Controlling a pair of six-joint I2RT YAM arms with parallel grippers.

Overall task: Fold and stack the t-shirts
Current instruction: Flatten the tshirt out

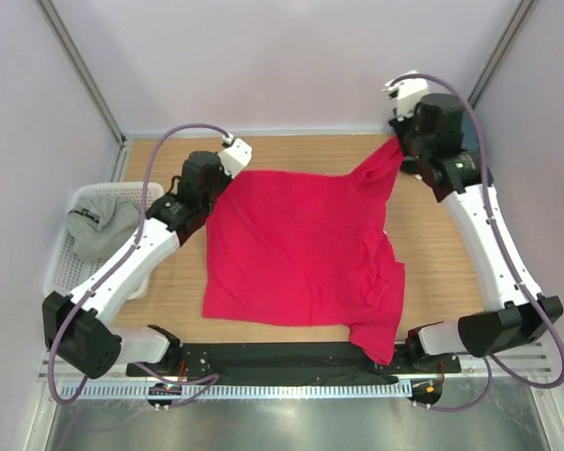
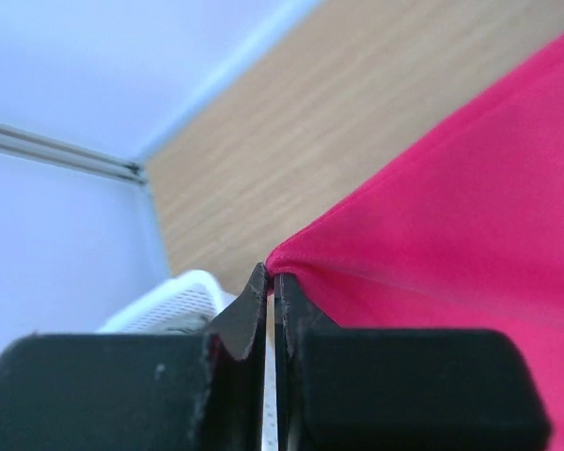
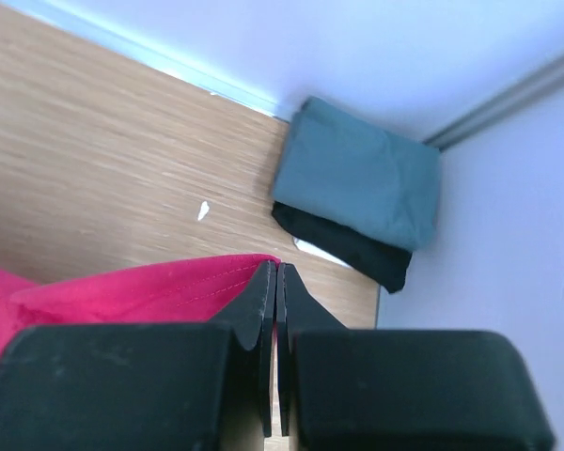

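A crimson-red t-shirt lies spread over the middle of the wooden table, with one sleeve hanging toward the front edge. My left gripper is shut on its far left corner. My right gripper is shut on its far right corner, and the cloth is pulled up toward it. A folded slate-blue t-shirt rests on a folded black t-shirt in the far right corner, just beyond the right gripper. A light grey t-shirt with a dark mark lies crumpled in the basket.
A white mesh basket stands at the table's left edge, beside the left arm; its rim shows in the left wrist view. Walls close in the back and both sides. A black bar runs along the front edge.
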